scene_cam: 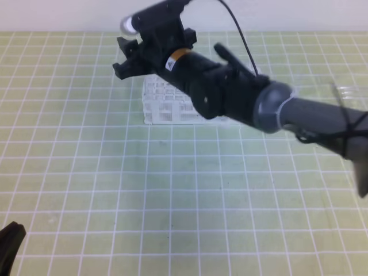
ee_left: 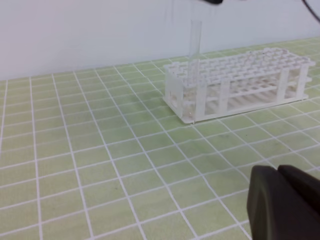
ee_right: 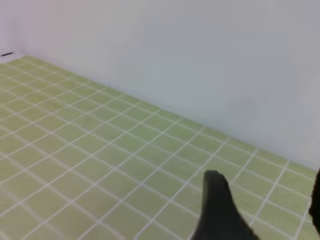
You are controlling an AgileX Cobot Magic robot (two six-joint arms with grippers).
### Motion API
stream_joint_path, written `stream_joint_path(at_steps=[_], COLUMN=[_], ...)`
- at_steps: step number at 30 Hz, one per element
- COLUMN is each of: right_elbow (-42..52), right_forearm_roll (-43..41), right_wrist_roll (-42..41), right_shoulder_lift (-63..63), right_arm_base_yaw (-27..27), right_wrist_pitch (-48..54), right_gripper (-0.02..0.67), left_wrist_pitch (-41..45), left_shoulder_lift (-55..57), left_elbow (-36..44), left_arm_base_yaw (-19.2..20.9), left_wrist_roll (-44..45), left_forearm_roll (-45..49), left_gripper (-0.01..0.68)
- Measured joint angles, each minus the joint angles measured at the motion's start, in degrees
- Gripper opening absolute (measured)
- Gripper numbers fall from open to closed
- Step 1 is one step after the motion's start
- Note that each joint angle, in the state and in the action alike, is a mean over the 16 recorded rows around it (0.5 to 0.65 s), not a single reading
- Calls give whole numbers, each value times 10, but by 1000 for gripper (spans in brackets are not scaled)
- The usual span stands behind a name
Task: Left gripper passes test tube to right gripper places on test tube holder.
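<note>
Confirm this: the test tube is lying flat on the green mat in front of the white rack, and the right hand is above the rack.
Not quite. The test tube stands upright in a hole at the near end of the white rack, as the left wrist view shows. The right hand is above the rack, as stated.

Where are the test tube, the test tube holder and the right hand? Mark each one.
test tube (ee_left: 194, 37): left wrist view, on its clear upper length above the rack.
test tube holder (ee_left: 200, 102): left wrist view, on its near corner post.
right hand (scene_cam: 127, 56): exterior high view, between its two black fingertips.
</note>
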Motion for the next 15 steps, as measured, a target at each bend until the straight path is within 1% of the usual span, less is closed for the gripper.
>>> stream_joint_path(at_steps=[5, 15], right_elbow=[47, 219], right_forearm_roll=[-3, -5], right_wrist_roll=[0, 0], right_shoulder_lift=[-62, -252], right_arm_base_yaw=[2, 3], right_wrist_pitch=[34, 52], right_gripper=[266, 53], left_wrist_pitch=[0, 0], left_shoulder_lift=[0, 0], left_elbow=[0, 0], left_arm_base_yaw=[0, 0], left_wrist_roll=[0, 0], left_forearm_roll=[0, 0], left_gripper=[0, 0])
